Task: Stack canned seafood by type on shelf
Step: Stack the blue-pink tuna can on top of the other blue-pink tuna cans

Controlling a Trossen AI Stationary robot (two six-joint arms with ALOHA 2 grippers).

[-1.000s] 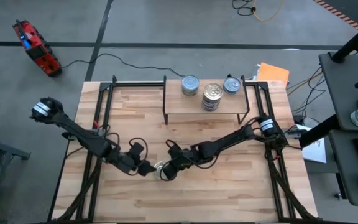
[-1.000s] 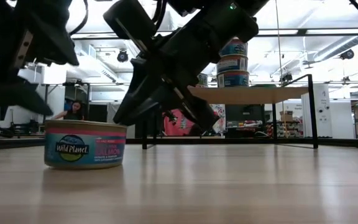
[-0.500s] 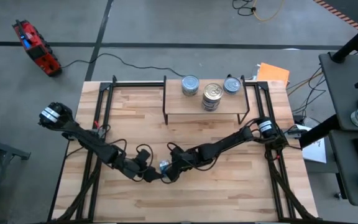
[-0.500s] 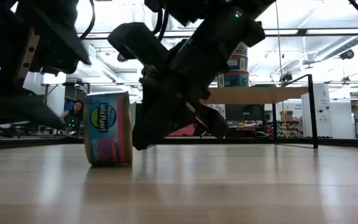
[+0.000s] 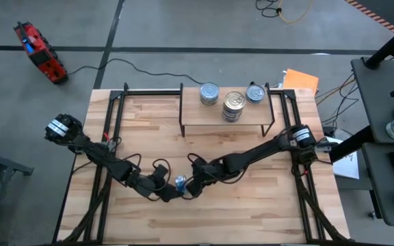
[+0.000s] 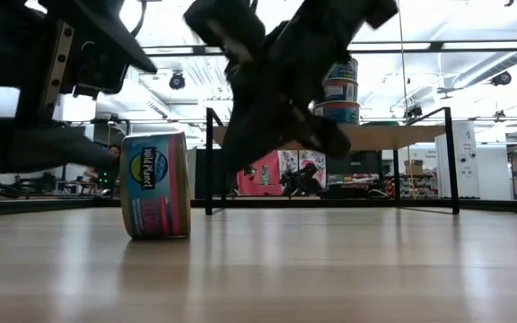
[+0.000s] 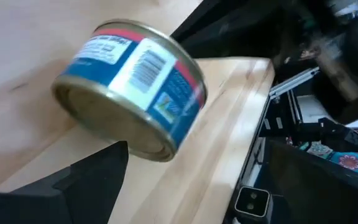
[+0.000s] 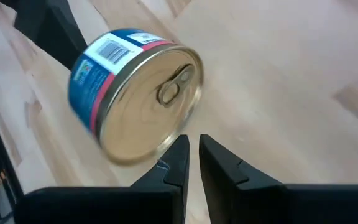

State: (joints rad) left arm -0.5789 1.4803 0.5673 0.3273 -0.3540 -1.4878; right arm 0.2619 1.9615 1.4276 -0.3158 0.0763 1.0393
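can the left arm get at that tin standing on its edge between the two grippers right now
Probably yes. The tin stands on its rim on the bare tabletop, right in front of the left gripper with nothing between them. The right gripper, fingers nearly together, crowds its pull-tab side.

- One shelf (image 5: 204, 115), standing on the surface (image 5: 252, 212).
- Three spots of canned seafood on the shelf: left tin (image 5: 209, 93), middle stack (image 5: 233, 104), right tin (image 5: 254, 92); stack height looks like three tins.
- One tin on edge (image 5: 180, 182) on the surface.
- Two arms.
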